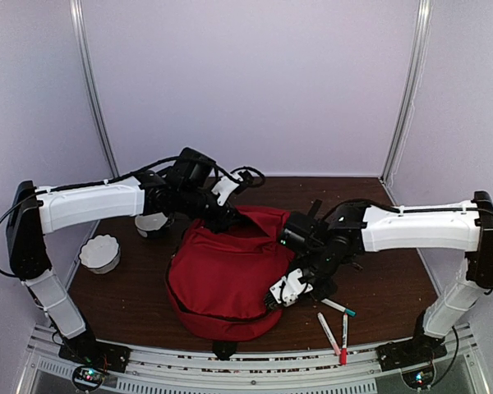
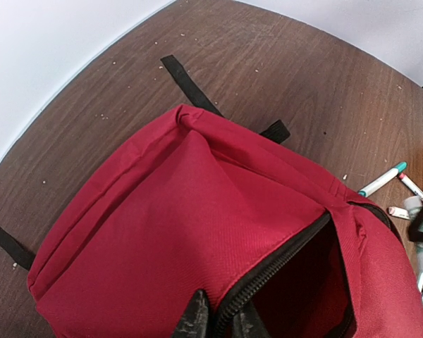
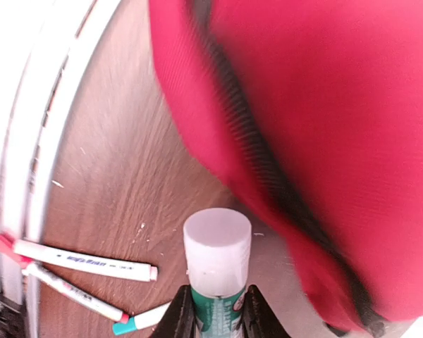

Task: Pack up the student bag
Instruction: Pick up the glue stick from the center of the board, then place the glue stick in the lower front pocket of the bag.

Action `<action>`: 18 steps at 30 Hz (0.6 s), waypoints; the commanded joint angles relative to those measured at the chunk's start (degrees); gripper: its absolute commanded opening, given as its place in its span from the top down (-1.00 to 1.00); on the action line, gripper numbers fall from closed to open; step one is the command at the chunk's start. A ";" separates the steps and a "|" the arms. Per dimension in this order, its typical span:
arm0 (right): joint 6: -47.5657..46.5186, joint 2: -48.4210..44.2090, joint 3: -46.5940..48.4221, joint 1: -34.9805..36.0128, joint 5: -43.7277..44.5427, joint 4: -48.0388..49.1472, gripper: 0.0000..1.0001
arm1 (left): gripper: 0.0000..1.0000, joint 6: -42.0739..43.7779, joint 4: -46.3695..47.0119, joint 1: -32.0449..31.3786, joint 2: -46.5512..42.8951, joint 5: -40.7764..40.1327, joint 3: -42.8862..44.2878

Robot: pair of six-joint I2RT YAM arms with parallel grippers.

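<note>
**Bag held open, 1 item in hand, 3 markers waiting**

We found the student bag (image 1: 222, 283) lying near the middle of the table (image 1: 378, 279), between the 2 arms, with its mouth toward the far side and unzipped. The left pincer (image 2: 222, 315) was nearly closed, pinching the black zipper edge (image 2: 282, 260) at the bag's mouth so that the opening gaped. The left wrist view showed only dark red lining inside, and we could not tell whether anything was already packed.

The right pincer (image 3: 217, 304) hung low over the table just beside the bag's near right flank. Its jaws stood on either side of a white-capped tube (image 3: 217, 246) with a green label, pressed against it, so we judged the tube to be gripped. It was outside the bag and well short of the opening.

3 markers (image 3: 84, 260) lay loose on the table near the right arm, close together and apart from the bag. A white bowl (image 1: 99, 253) sat off to the left, and we could not see what it held.

By our reckoning the packing was at an early or middle stage: the bag was open and 1 item was picked up. What remained was to carry the tube to the mouth and drop it in, fetch the 3 markers, and probably zip the bag shut.
</note>
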 commanded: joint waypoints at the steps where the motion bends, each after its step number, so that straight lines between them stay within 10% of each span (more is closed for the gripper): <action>1: 3.77 -3.89 7.92 0.32 -5.39 -5.50 0.59 | 0.75 -0.34 1.96 0.07 0.43 1.35 2.26; 18: 13.68 8.28 25.66 -4.15 -1.48 16.81 0.64 | 0.75 -0.76 1.61 0.02 0.51 2.54 2.53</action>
